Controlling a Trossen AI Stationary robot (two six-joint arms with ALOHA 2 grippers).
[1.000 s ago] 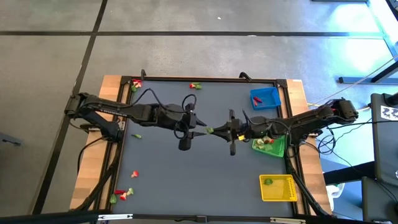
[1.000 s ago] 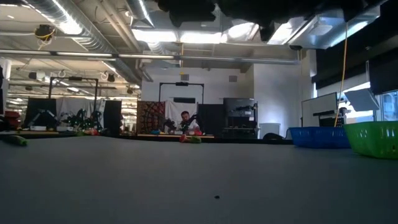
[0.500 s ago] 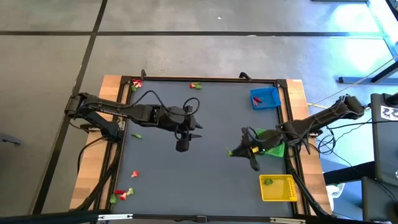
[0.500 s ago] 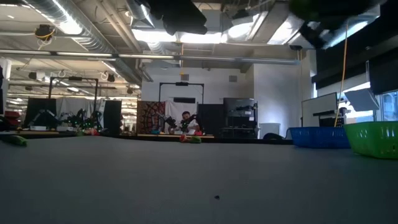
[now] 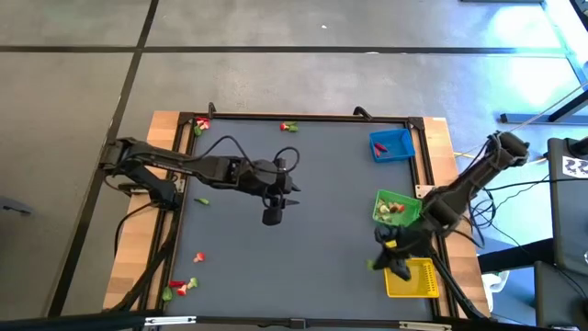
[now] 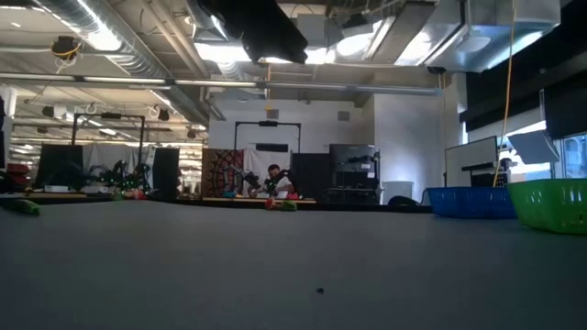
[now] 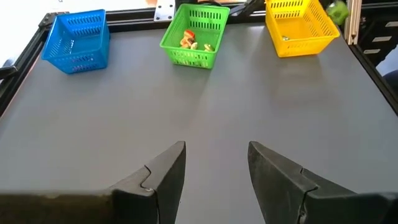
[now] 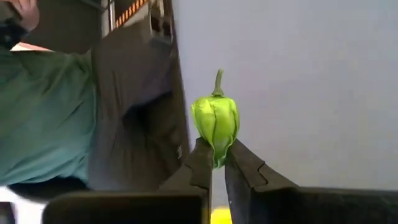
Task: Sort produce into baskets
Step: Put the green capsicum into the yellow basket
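At the worktop's (image 5: pixel 303 248) near right side, the right pincer (image 5: pixel 390 262) is pinching a green pepper (image 8: pixel 215 122) by the yellow basket's (image 5: pixel 418 285) edge, seemingly just above it. Mid-table, the left pincer (image 7: pixel 214 168) is hanging with its fingers moderately apart, gripping nothing. Green basket (image 5: pixel 397 209) and blue basket (image 5: pixel 392 145) are sitting farther back.

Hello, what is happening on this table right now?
A two-armed robot is sorting toy produce into baskets. The right gripper holds a green pepper beside the yellow basket. The left gripper hangs open over mid-table. The green basket already holds some pieces; others lie scattered near the table's edges.
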